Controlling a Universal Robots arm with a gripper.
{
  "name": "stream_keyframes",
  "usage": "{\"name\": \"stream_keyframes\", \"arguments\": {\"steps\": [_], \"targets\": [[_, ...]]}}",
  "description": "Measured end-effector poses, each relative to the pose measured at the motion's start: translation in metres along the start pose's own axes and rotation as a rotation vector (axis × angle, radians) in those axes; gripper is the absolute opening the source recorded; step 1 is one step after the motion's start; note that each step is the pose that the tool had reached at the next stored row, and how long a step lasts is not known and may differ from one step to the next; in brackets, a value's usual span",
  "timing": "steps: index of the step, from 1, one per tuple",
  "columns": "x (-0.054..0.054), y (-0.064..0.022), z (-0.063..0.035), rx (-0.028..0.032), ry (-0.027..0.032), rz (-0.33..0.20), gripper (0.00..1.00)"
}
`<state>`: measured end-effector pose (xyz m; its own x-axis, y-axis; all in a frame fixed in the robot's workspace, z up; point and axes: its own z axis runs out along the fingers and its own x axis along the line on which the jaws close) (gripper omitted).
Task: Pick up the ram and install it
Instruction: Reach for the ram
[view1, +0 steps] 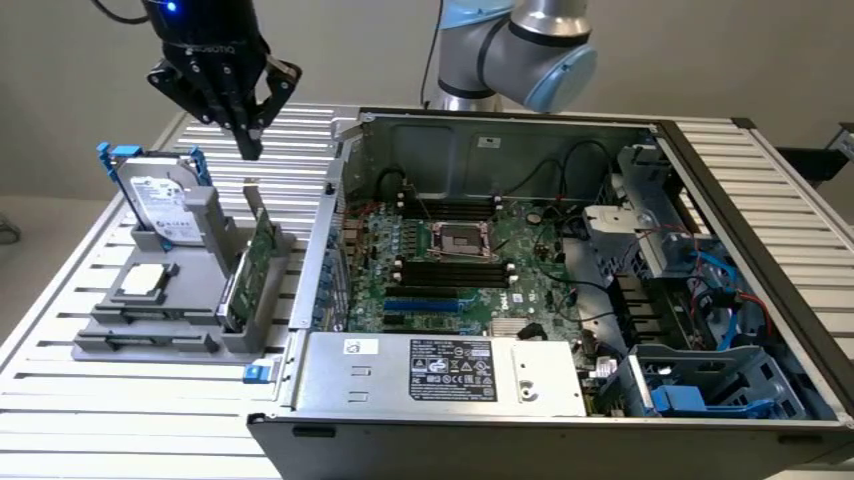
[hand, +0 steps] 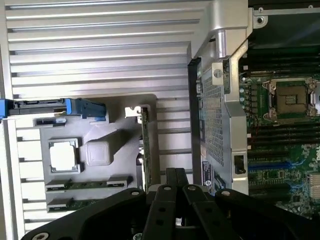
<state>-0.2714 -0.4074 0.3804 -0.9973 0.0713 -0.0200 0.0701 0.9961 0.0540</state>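
Nearest the exterior camera, the open computer case (view1: 561, 400) is lying on its side on the slatted tabletop (view1: 120, 405), with its labelled power supply (view1: 434, 370) facing forward. Towards the exterior view's left, a gray holder (view1: 254, 330) is sitting on the tabletop just beside the case. The ram (view1: 147, 343) (hand: 75, 203) is lying flat in the holder's front slot, with a second stick (hand: 85, 184) lying in the slot right behind it. Both are untouched.

Behind them, a square processor chip (view1: 144, 282) (hand: 64, 155) is resting in its pocket. A green expansion card (view1: 251, 270) (hand: 145, 150) is standing on edge along the holder's case side. Farther back, a silver hard drive (view1: 163, 205) with blue rails is leaning upright.

Above the back of the holder, the claw (view1: 250, 148) (hand: 176, 174) is hanging in the air with its black fingers (hand: 165, 200) pressed together and gripping nothing. It is well apart from the ram and closer to the top of the expansion card.

Inside the case, the motherboard (view1: 454, 270) (hand: 280, 145) is lying exposed with its bare processor socket (view1: 462, 240) (hand: 290, 98). Farthest back, the arm's silver and blue joint (view1: 527, 45) is rising behind the case.
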Motion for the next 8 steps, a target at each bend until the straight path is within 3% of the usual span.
{"name": "stream_keyframes", "arguments": {"steps": [8], "targets": [[0.036, -0.0080, 0.0059, 0.0000, 0.0000, 0.000, 0.11]]}}
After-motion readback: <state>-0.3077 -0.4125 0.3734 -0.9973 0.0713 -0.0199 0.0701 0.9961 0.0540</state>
